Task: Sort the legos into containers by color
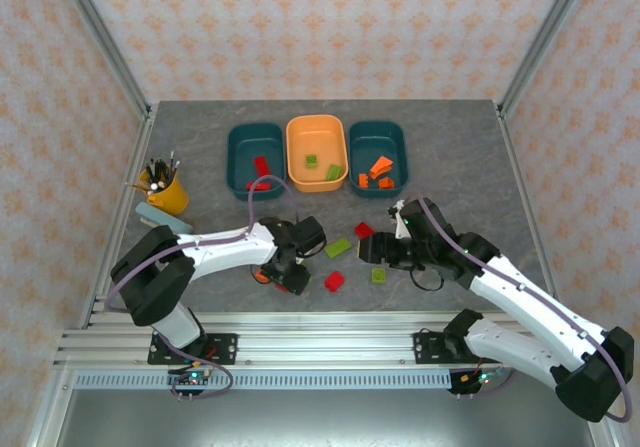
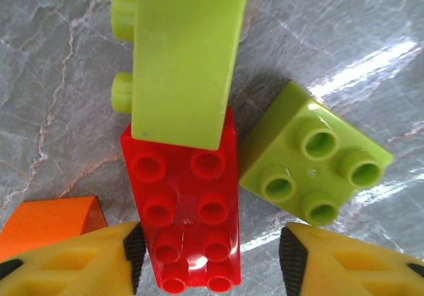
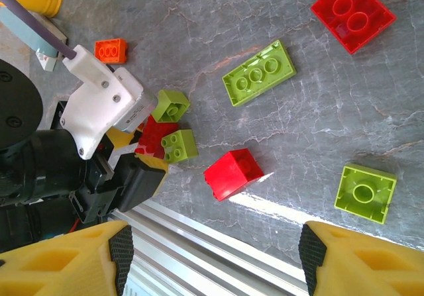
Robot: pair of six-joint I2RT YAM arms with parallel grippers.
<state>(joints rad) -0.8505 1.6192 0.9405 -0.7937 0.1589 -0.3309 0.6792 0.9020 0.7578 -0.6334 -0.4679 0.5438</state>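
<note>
Teal plastic makes the left tub (image 1: 243,147), which holds red bricks. Next to it stands the orange tub (image 1: 310,135) with green bricks, then the right tub (image 1: 385,137), also teal, with orange ones. All three stand at the far side of the table (image 1: 480,187); the loose bricks lie nearer to the arms.

The left gripper (image 2: 212,248) hangs low over a small heap. Its jaws stand apart and clamp nothing. The near end of a long red brick (image 2: 189,197) lies between them, close by one finger (image 2: 99,259) and with a clear gap to the other. The long axis of this brick runs straight away from the wrist, so I judge the fingers would close across its narrow width. A short green brick (image 2: 182,57) lies on its side at the far end of the red one, against it or upon it, I cannot tell which. A square green brick (image 2: 311,160) touches its flank. A lift could disturb both. An orange brick (image 2: 46,220) sits just beside that same finger.

The right gripper (image 3: 215,243) is spread wide and empty. Ahead of it lie a tilted red brick (image 3: 232,172) and an upside-down square green brick (image 3: 366,192), well apart from each other. The left arm is clearly nearer to the long red brick, and the left tub lies beyond it, slightly leftward.
</note>
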